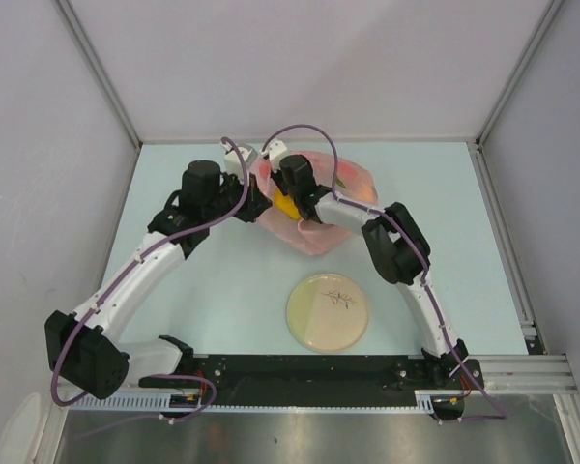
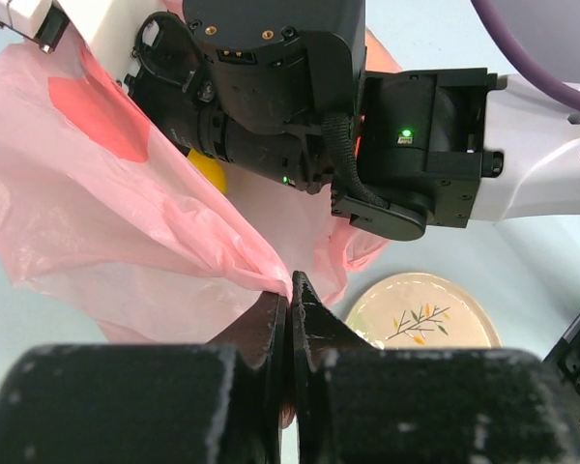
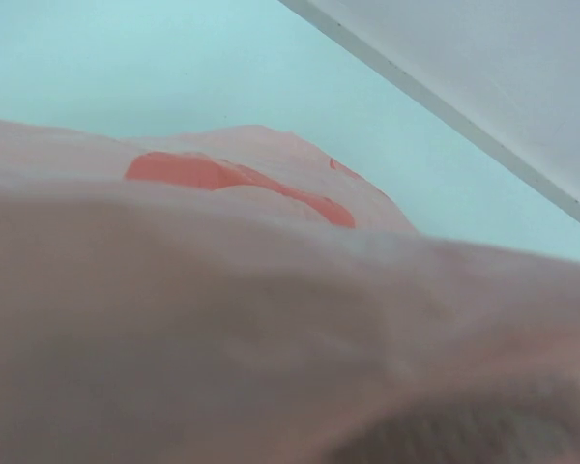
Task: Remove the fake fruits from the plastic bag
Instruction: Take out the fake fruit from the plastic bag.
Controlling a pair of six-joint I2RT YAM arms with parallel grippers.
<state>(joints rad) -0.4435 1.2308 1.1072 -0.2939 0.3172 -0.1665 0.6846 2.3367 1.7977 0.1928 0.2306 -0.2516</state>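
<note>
Pink plastic bag (image 1: 321, 239) with red patches; cream plate (image 1: 314, 324) with sprig pattern.

Legible text none, plastic bag (image 2: 126, 222) with plain red patches (image 2: 97, 121), cream plate (image 1: 314, 324) with a painted sprig (image 2: 418, 322) only, no lettering readable on either

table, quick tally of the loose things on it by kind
pink bag: 1
plate: 1
yellow fruit, showing at the bag's mouth: 1
total: 3 in sight; any other fruit inside the bag can't be counted
</note>
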